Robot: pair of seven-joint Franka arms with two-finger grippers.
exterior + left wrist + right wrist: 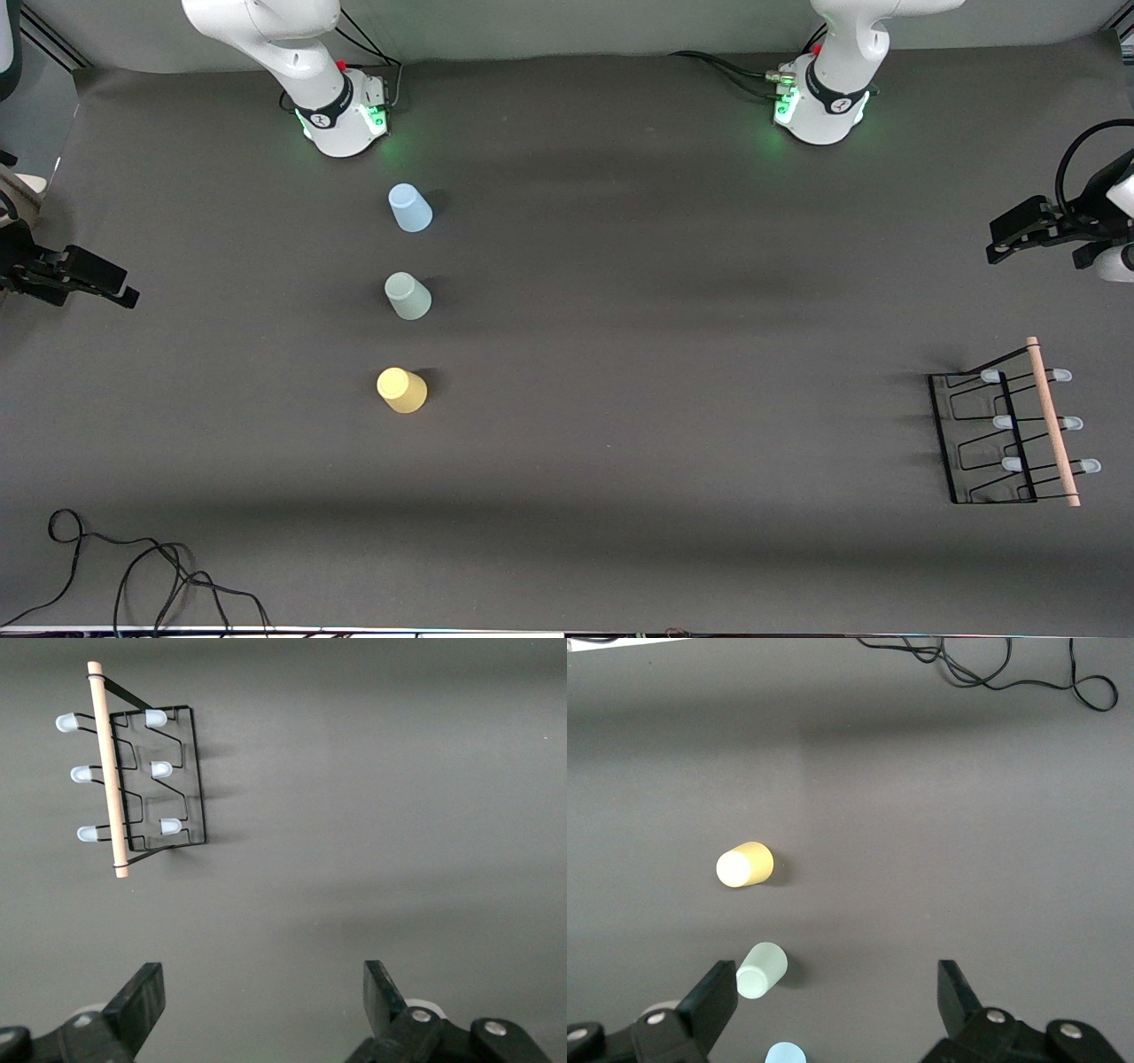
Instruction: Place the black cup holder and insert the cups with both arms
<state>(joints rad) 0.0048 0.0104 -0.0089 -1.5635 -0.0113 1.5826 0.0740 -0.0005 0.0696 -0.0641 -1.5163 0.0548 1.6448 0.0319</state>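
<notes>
I'm starting with both jaws wide and empty: left gripper (257, 1010) high up and off to one side of black cup holder (1005, 436) rod, right gripper (833, 1014) waiting.

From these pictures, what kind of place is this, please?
Probably a robotics lab bench, not a home. Two arms stand bolted on a table with a dark grey cover. The three cups stand in a tidy row, the black cup holder apart, and loose cables lie at the table's edge.
</notes>
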